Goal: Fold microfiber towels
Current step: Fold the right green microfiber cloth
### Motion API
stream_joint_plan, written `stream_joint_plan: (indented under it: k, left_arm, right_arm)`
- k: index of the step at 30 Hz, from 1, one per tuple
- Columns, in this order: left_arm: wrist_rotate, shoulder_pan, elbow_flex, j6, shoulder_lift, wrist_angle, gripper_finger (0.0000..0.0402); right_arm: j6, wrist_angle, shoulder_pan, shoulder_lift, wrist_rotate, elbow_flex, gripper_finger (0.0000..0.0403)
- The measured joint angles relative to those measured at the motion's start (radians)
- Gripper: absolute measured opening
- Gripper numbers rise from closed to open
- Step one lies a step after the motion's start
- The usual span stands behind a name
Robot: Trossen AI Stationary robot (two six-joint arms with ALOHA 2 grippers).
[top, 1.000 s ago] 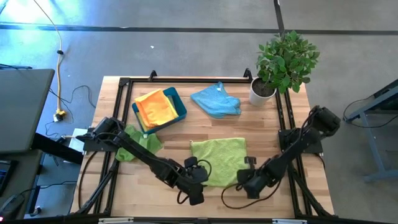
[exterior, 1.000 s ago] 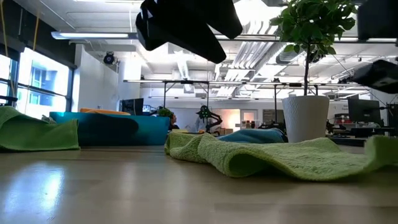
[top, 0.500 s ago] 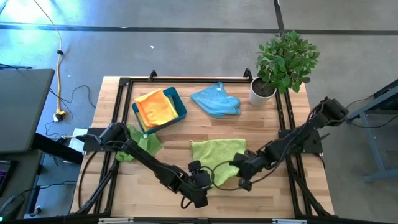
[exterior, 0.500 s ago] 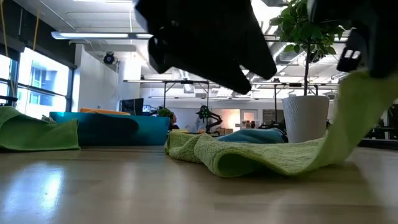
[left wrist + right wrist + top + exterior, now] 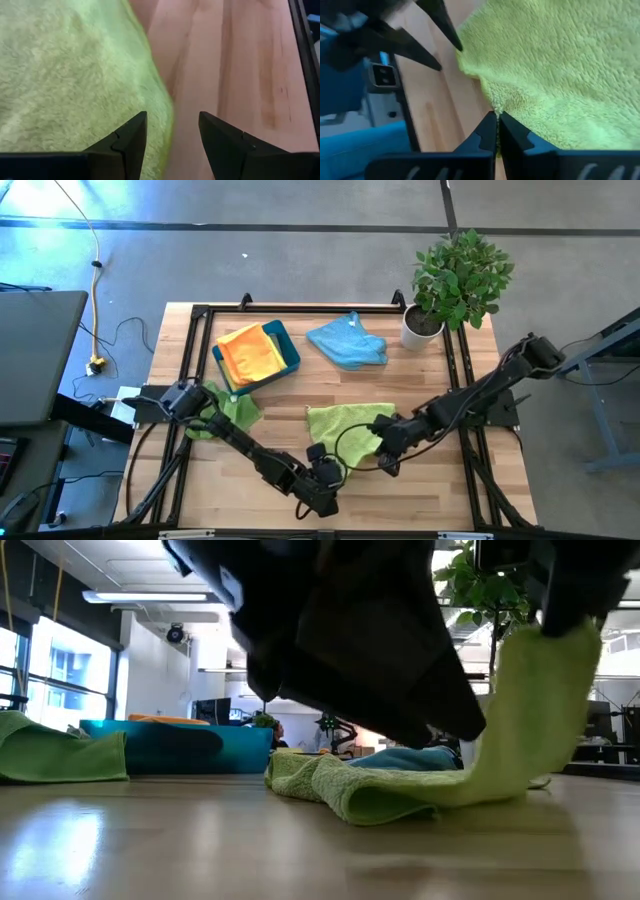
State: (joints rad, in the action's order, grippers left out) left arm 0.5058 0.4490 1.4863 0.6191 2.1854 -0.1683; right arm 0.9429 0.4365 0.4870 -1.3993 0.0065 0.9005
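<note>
From above, I see my right hand (image 5: 384, 442) clenched on the lime green towel (image 5: 345, 427), mid-bench (image 5: 400, 380); my left hand (image 5: 322, 472) is released beside it; down low, the towel's corner hangs lifted.

The robot has two long arms; both are black and made of thick round parts joined like elbows; thin black cables loop along the left arm (image 5: 235, 442) and the right arm (image 5: 470, 395); the left gripper (image 5: 170, 142) has two flat black fingers with slanted tips; the right gripper (image 5: 497, 131) has two thin black fingers with pointed tips.
</note>
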Motion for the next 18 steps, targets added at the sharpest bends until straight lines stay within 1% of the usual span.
stream_joint_plan:
  k: [3, 10, 15, 18]
  left_arm:
    - [-0.015, 0.001, 0.000, -0.010, 0.001, -0.007, 0.0170]
    - [-0.001, 0.004, 0.000, 0.002, 0.004, -0.120, 0.0170]
    - [0.066, 0.005, 0.000, 0.008, 0.004, -0.190, 0.0170]
    - [0.084, 0.005, 0.000, 0.058, 0.004, -0.225, 0.0170]
  right_arm:
    - [-0.001, 0.007, -0.004, 0.032, 0.000, 0.003, 0.0000]
    - [0.000, 0.014, -0.005, 0.101, 0.001, 0.003, 0.0000]
    - [0.001, 0.008, -0.006, 0.132, 0.009, 0.003, 0.0000]
    - [0.001, 0.010, -0.007, 0.146, 0.009, 0.003, 0.0000]
